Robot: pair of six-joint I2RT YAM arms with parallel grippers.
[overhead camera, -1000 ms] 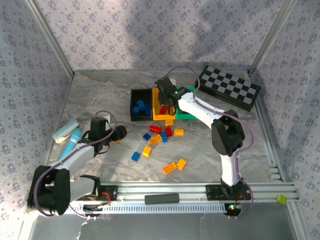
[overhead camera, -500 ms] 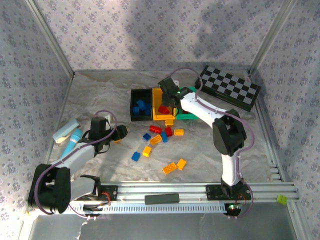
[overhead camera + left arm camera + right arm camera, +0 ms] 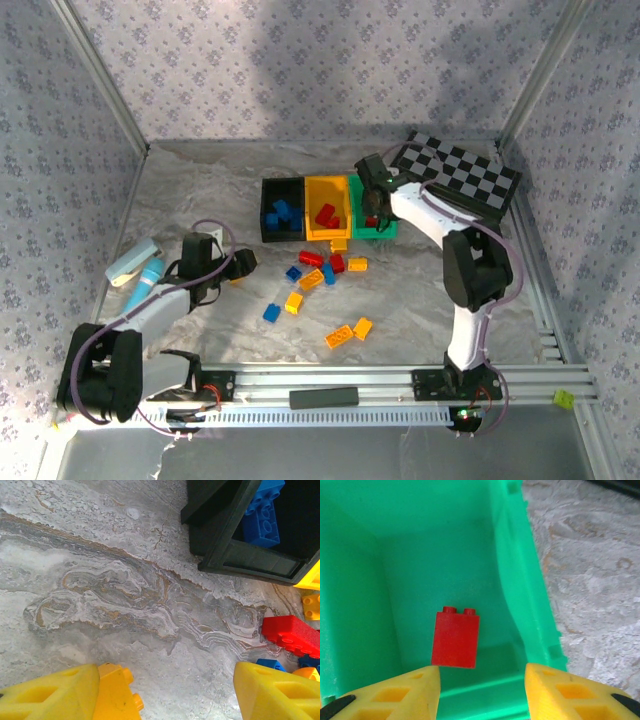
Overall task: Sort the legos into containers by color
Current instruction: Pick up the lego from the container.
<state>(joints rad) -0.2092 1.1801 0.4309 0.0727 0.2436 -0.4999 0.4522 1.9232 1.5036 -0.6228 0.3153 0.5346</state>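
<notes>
**Red brick in green bin; both sets of jaws spread**

Patterned fabric walls (image 3: pixel 300 70) enclose a marbled grey counter (image 3: pixel 200 190). A checkerboard (image 3: pixel 460 175) is set at its far right.

The right arm (image 3: pixel 470 270) is extended over the containers (image 3: pixel 264 195). The right jaws are spread above the green bin (image 3: pixel 520 580), pinching nothing. A red brick (image 3: pixel 455 639) is seen beyond them; whether it rests on the bin floor or is in mid-air cannot be told.

The left jaws are spread wide, low over the counter. An orange brick (image 3: pixel 117 692) lies against one finger only and is not gripped.

Blue bricks (image 3: pixel 280 213) are held in the black bin (image 3: pixel 240 560). Two more red bricks lie in the yellow-orange bin (image 3: pixel 310 200). Loose legos (image 3: pixel 312 278) are scattered just in front of the bins.

Risks, as judged:
- Red is split across two bins, so the sort may end muddled unless one brick is moved.
- The orange brick may be shoved aside rather than caught if the left jaws close off-centre.
- The loose bricks lie crowded, so neighbours may be knocked during a pick.

The counter looks smooth and slick, so nudged bricks are likely to slide.
</notes>
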